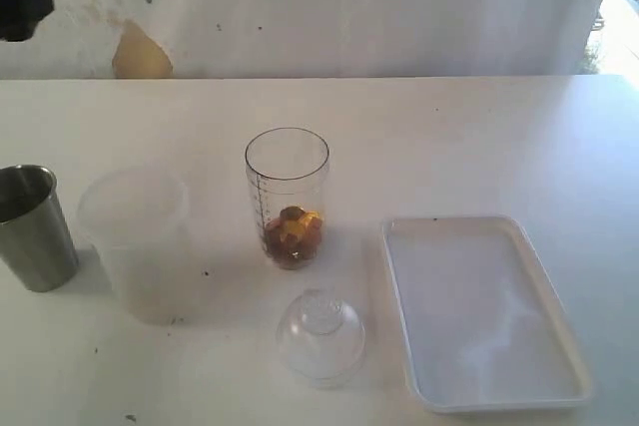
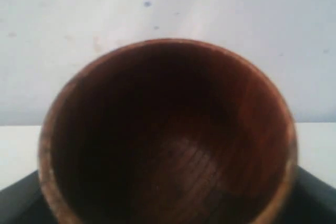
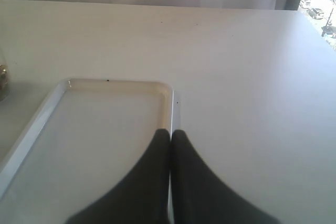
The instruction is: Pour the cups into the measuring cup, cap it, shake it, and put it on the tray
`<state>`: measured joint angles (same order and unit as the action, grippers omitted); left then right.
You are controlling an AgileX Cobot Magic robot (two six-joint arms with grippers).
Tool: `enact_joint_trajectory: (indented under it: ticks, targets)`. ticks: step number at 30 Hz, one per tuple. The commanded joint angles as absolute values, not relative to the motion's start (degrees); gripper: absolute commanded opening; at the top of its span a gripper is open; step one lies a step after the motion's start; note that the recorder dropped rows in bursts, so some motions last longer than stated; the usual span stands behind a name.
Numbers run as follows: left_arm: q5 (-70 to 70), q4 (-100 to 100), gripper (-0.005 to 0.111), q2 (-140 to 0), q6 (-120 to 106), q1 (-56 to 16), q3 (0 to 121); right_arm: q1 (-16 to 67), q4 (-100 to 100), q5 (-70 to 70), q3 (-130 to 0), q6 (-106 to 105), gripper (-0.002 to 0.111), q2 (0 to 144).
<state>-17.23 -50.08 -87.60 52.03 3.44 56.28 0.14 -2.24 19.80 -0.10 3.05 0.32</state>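
Right gripper [image 3: 170, 136] closed — left gripper [image 2: 168, 203] (clasping)

Clear measuring cup [image 1: 287, 182] with dark scale, orange-brown pieces [image 1: 294, 231] inside; white tray [image 1: 479, 316]; grey steel tumbler [image 1: 35, 226]; milky frosted cup [image 1: 140, 241]; reddish-brown wooden cup [image 2: 168, 140], ringed grain inside.

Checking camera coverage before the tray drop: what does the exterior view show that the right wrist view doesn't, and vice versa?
Exterior only: the steel tumbler, the frosted cup, the cap lying on the table, and the whole measuring cup with brown-yellow pieces inside.
Right wrist only: the right gripper, jaws shut.
Both: the tray, the table, and a window onto a street. The wrist view may catch a sliver of the measuring cup at its edge.
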Motion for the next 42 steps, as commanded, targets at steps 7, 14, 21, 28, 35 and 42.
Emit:
enact_joint_trajectory:
  ticks: [7,14,21,28,35,42]
  targets:
    - [-21.2,-59.2,0.000,-92.7,44.4,13.7,52.7,0.0,-2.5,19.6,0.0,3.2,0.000,0.0]
    - [-42.3,-59.3,0.000,-102.5,49.1,13.5,55.7,0.0,-2.5,19.6,0.0,3.2,0.000,0.0]
    - [-44.9,-75.0,0.000,-108.9,62.5,8.2,66.7,0.0,-2.5,19.6,0.0,3.2,0.000,0.0]
    - [-45.5,-81.7,0.000,-111.3,76.1,-0.7,75.8,0.0,-2.5,19.6,0.0,3.2,0.000,0.0]
    - [-44.6,-92.0,0.000,-111.3,88.5,-14.8,90.6,0.0,-2.5,19.6,0.0,3.2,0.000,0.0]
    - [-42.5,-97.8,0.000,-111.4,93.0,-27.6,95.2,0.0,-2.5,19.6,0.0,3.2,0.000,0.0]
